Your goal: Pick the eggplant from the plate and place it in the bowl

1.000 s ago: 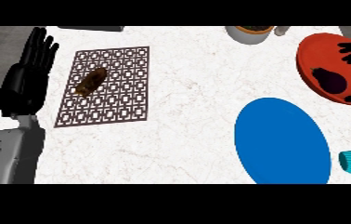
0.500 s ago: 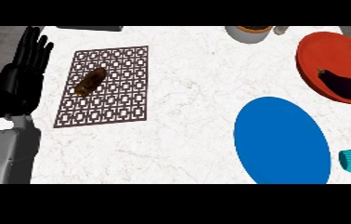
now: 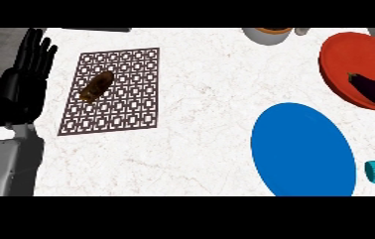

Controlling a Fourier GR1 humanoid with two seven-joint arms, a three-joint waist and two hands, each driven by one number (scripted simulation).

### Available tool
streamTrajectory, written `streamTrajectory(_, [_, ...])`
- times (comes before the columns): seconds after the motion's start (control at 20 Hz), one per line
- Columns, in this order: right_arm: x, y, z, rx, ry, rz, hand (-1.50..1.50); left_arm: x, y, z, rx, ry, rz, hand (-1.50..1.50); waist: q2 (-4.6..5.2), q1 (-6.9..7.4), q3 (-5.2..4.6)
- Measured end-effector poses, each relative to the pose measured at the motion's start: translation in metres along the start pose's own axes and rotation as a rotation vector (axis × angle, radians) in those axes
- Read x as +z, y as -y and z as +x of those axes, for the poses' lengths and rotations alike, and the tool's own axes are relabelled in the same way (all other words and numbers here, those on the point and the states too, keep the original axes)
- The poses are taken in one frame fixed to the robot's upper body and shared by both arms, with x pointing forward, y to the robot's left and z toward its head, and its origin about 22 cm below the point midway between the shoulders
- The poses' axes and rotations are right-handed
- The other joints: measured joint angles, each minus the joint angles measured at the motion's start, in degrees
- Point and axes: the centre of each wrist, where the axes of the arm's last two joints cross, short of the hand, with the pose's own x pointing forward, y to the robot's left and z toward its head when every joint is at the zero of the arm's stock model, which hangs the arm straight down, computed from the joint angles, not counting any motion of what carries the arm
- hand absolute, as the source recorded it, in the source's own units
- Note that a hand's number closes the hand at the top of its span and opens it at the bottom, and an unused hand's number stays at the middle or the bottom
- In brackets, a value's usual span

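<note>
A dark purple eggplant (image 3: 362, 83) lies inside the red bowl (image 3: 341, 64) at the right edge of the head view, partly cut off by the frame. Just below the bowl lies a blue plate (image 3: 302, 149) with nothing on it. My left hand (image 3: 24, 84) rests open at the far left, fingers pointing up, well away from both. My right hand does not show.
A brown patterned mat (image 3: 116, 90) lies left of centre with a small brown item (image 3: 96, 86) on it. A grey container (image 3: 270, 34) stands at the top edge. A teal object (image 3: 370, 169) peeks in at the right edge.
The view has hardly shifted, so the bowl, plate and mat sit about where they were. The black right hand that showed at the bowl's edge a second ago is gone, leaving the eggplant lying there.
</note>
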Motion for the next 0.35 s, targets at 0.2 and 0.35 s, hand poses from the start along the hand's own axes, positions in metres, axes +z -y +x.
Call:
streamTrajectory(0.2, [0.012,0.018,0.001,-0.025,-0.008,-0.037,-1.5,0.0,-0.002,0.001,-0.001,-0.002,0.005,0.0,0.22,-0.31,0.19])
streamTrajectory(0.35, [0.019,0.028,0.002,-0.034,-0.018,-0.048,-1.5,0.001,-0.001,-0.001,0.005,-0.004,0.005,0.0,0.33,-0.54,0.32])
